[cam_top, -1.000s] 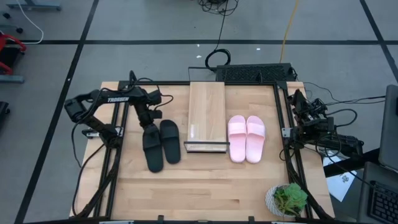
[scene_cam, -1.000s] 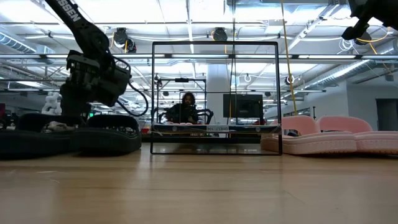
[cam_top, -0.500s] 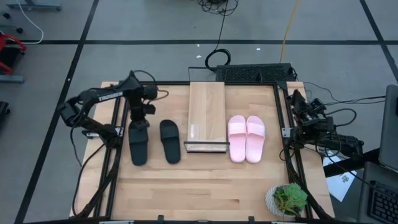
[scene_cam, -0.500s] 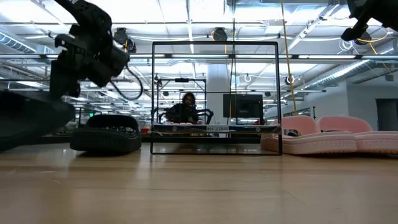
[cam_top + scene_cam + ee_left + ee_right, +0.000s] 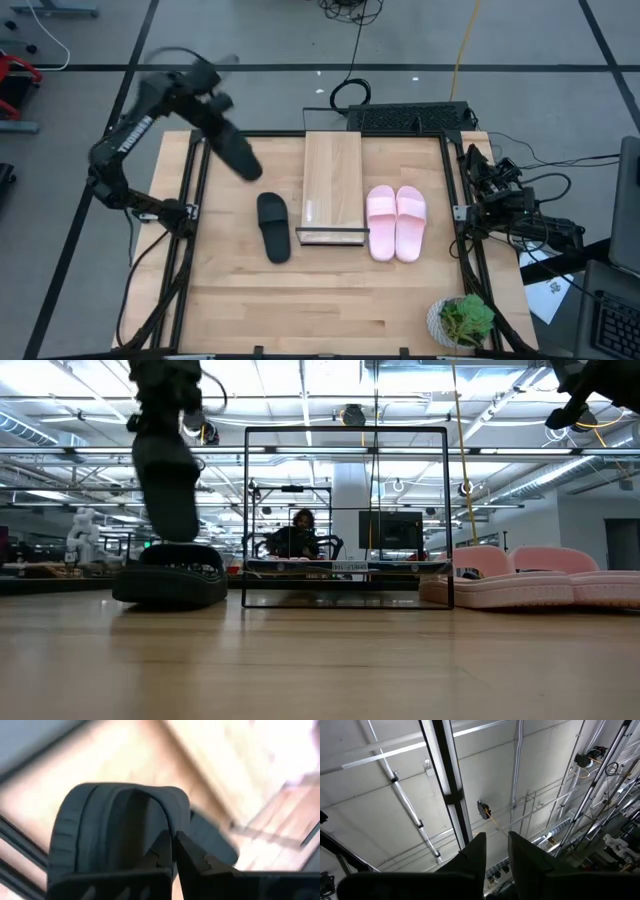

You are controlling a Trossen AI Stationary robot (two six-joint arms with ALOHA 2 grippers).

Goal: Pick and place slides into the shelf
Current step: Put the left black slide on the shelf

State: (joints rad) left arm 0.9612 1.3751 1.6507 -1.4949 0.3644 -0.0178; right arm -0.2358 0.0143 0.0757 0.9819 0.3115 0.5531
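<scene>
My left gripper (image 5: 212, 108) is raised over the table's far left and is shut on one black slide (image 5: 237, 152), which hangs below it in the low view (image 5: 166, 480). The other black slide (image 5: 272, 226) lies flat on its sole left of the shelf (image 5: 332, 180), a light-wood board with a dark rail (image 5: 328, 235) at its near end. The pink pair (image 5: 396, 222) lies side by side on the table right of the shelf. My right gripper (image 5: 497, 852) waits at the table's right edge, pointing at the ceiling, with a narrow gap between its fingers. My left gripper holds the black slide by the side of its broad strap (image 5: 176, 820). One finger (image 5: 161, 851) is inside the strap's arch and the other (image 5: 192, 856) is outside. The slide is lifted clear of the table and hangs steeply tilted below the gripper.
A potted plant (image 5: 462, 320) stands at the near right corner. A black device (image 5: 405, 118) with cables lies beyond the shelf's far end. Dark frame rails (image 5: 190, 250) run along the table's left and right sides. A person (image 5: 300, 535) sits far behind the table.
My left gripper, shut on the black slide, first carried it off the table toward the left edge, away from its mate. It then rose high and went toward the far edge. The slide has gone from lying flat to hanging steeply tilted.
</scene>
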